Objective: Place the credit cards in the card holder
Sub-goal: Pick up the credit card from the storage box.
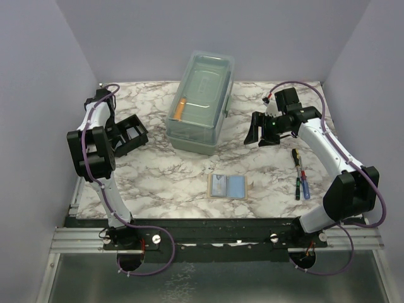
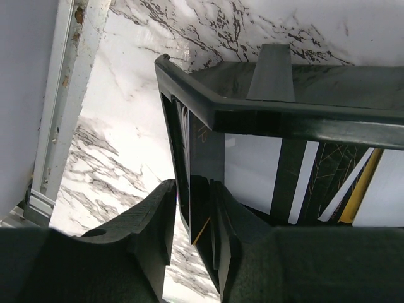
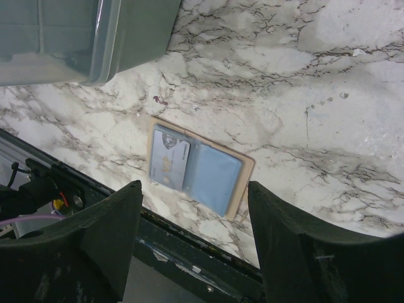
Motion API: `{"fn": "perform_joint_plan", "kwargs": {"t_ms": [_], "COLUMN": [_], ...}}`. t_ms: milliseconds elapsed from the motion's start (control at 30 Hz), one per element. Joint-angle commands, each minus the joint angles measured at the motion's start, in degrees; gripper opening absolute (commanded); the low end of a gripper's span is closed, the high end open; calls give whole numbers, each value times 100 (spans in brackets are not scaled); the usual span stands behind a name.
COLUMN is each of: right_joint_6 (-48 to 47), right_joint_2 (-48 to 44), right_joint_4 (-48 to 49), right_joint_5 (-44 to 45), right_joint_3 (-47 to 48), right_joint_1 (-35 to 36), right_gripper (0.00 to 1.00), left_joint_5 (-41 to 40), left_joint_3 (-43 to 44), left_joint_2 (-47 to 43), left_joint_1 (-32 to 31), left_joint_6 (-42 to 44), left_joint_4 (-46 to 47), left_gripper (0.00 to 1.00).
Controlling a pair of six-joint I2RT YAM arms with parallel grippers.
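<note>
Our left gripper stands narrow, its two fingers closing around a side wall of the card holder, one finger outside and one inside. In the slots just past them we see flat pieces standing: white, black with gold lines, and yellow. The holder sits on the marble table at the far left.

Our right gripper hangs wide apart and holds nothing. It is above the table on the right, just beside the clear lidded box, which stands between the two grippers. Nearer the arm bases on the right lie three screwdrivers.

In the right wrist view, the credit cards show between the spread fingers but below them and untouched. The light grey card and the light blue card lie flat, side by side, on a tan pad near the front edge. They are well apart from the holder.
</note>
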Motion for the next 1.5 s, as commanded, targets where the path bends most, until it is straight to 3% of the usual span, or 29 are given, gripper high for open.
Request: {"fn": "perform_joint_plan", "kwargs": {"t_ms": [0, 1133, 1467], "right_joint_6": [-77, -61, -44], "right_joint_2": [-18, 4, -30], "right_joint_4": [-48, -39, -26], "right_joint_5": [-115, -209, -226], "right_joint_3": [97, 72, 21], "right_joint_1": [-27, -21, -20], "right_gripper": [70, 70, 70], "left_joint_5": [-175, -36, -67], "left_joint_3": [176, 552, 689], "left_joint_2": [-277, -482, -775], "left_joint_1": [19, 63, 63], "left_joint_6": [100, 19, -262], "left_joint_4": [-247, -276, -73], "left_gripper": [31, 9, 6]}}
